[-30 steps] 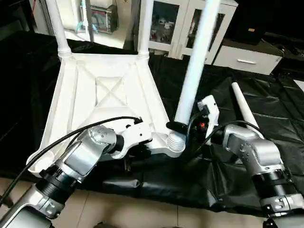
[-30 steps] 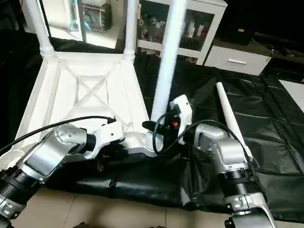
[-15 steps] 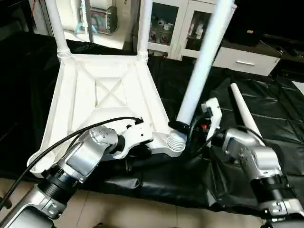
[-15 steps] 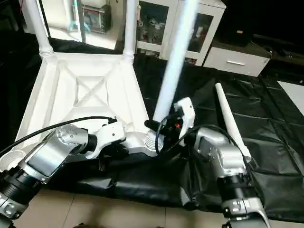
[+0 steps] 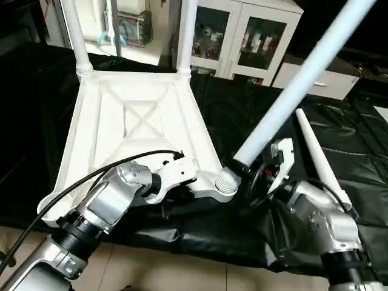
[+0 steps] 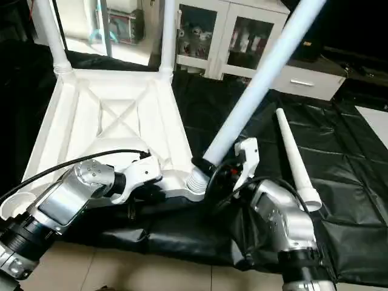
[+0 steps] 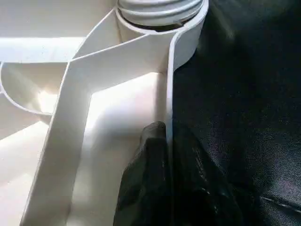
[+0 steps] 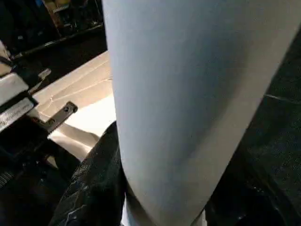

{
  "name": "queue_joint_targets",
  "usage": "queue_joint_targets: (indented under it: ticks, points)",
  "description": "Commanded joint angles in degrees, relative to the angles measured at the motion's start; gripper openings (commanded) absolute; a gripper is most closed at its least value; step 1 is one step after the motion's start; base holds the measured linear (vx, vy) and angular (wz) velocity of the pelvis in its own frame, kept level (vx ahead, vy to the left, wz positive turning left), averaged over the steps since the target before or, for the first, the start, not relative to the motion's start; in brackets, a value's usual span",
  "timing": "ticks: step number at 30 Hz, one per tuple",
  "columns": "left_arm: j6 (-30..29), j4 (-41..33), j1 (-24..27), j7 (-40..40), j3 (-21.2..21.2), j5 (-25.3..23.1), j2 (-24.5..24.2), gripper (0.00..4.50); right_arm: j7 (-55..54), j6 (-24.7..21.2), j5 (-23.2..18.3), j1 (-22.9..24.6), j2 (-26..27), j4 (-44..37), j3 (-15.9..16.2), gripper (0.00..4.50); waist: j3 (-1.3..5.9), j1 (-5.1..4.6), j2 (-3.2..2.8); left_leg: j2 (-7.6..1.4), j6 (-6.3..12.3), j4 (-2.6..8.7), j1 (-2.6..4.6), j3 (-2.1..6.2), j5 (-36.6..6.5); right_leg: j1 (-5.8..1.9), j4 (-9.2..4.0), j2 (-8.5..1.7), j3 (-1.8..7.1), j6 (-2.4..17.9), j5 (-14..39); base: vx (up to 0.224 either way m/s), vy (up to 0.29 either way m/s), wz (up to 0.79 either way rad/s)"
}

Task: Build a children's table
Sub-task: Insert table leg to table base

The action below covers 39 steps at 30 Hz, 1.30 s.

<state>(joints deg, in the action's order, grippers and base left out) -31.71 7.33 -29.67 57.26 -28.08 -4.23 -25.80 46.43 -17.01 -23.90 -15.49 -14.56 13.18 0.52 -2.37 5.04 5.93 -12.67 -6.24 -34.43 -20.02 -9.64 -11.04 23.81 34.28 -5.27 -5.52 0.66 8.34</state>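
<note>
1. The table top (image 5: 145, 121) lies upside down on a black sheet (image 5: 254, 115), white plastic with an X of ribs across its underside and a round socket at each corner.
2. Two legs (image 5: 76, 30) stand upright in the far corner sockets of the top; the near socket on the robot's left side (image 5: 45, 209) is open.
3. A third leg (image 5: 297, 85) leans steeply away from the top to the robot's right, its lower end at the ribbed near socket (image 5: 225, 180).
4. The right claw (image 5: 233, 167) is clamped around that leaning leg just above the socket.
5. The left claw (image 7: 164, 155) is pinched together on the top's near edge wall, close beside that same socket.
6. A fourth leg (image 5: 318, 160) lies loose on the sheet, to the right of the top.
7. The left wrist view shows one dark finger (image 7: 146, 174) inside the rim and the other outside it, a detail the head views hide behind the white wrist housing.
8. Beyond the top stands a white glass-door cabinet (image 5: 242, 39).
</note>
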Motion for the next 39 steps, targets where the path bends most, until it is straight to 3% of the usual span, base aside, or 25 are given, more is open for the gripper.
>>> queue_joint_targets:
  ticks: [1,6,9,12,23,29,33,36,39]
  points:
    - [0.43,0.6,-0.37,-2.24,1.3,-0.11,0.68,0.03,0.02,-1.27,4.38,2.61,-1.99,1.87,2.81,1.86,2.92,-0.29,-0.77,-0.64,-0.8,4.98,-0.03,0.26,-17.6,-2.32,-5.1,-2.9,2.25,3.4,28.06,0.0,0.0,0.0]
    - [0.61,0.98,-0.55,-2.27,1.39,-0.21,0.74,0.03,0.39,-1.5,6.65,2.66,-3.55,1.38,5.35,1.86,2.8,-0.35,-0.67,-0.57,-0.57,4.99,0.12,0.16,-18.55,-2.25,-5.26,-2.86,2.26,3.68,28.47,0.0,0.0,0.0]
    - [0.68,1.18,-0.68,-2.39,1.5,-0.23,0.8,0.03,1.08,-2.69,9.1,2.6,-5.07,1.86,8.31,1.86,2.75,-0.4,-0.46,-0.54,-0.49,4.99,0.09,0.23,-18.86,-2.22,-5.49,-2.95,2.15,2.83,30.54,0.0,0.0,0.0]
    - [0.65,1.22,-0.7,-2.47,1.59,-0.21,0.86,0.03,1.62,-4.01,9.14,2.95,-5.52,1.97,9.07,1.86,2.69,-0.41,-0.46,-0.56,-0.51,5.02,0.18,0.29,-19.44,-2.08,-5.67,-2.99,2.14,2.35,31.57,0.0,0.0,0.0]
    - [0.75,1.23,-0.53,-2.63,1.81,-0.21,0.84,0.03,-2.53,-3.25,7.63,3.54,-3.52,5.49,5.87,1.86,2.69,-0.69,-0.54,-0.52,-0.83,5.19,0.34,0.58,-22.49,-1.79,-6.19,-3.02,1.85,1.65,33.75,0.0,0.0,0.0]
    - [0.82,1.43,-0.86,-2.76,1.95,-0.14,1.02,0.03,-4.76,-6.18,5.54,3.41,-2.4,6.91,3.33,1.86,2.73,-1.0,-0.71,-0.55,-1.0,5.35,0.48,0.83,-24.44,-1.8,-6.47,-2.99,1.62,1.27,34.5,0.0,0.0,0.0]
    - [1.05,1.62,-1.03,-2.54,2.02,-0.15,0.85,0.03,-2.93,-6.04,6.12,1.2,-4.39,8.79,3.04,1.86,2.88,-1.39,-0.93,-0.71,-1.13,5.63,0.38,0.97,-24.62,-2.14,-6.45,-3.04,1.49,2.01,32.41,0.0,0.0,0.0]
    - [1.16,1.7,-1.16,-2.35,2.04,-0.16,0.76,0.03,-1.45,-5.53,6.41,0.24,-5.73,9.44,3.6,1.86,2.8,-1.7,-0.95,-0.65,-0.94,5.57,0.55,0.9,-25.14,-1.92,-6.5,-3.04,1.62,2.72,32.07,0.0,0.0,0.0]
    - [1.22,1.7,-1.49,-1.98,2.19,-0.12,0.58,0.03,2.46,-7.09,4.39,-2.08,-7.79,7.45,3.22,1.86,2.83,-1.64,-0.81,-0.61,-0.48,5.5,0.45,0.79,-24.23,-2.06,-6.5,-3.09,1.7,2.62,32.36,0.0,0.0,0.0]
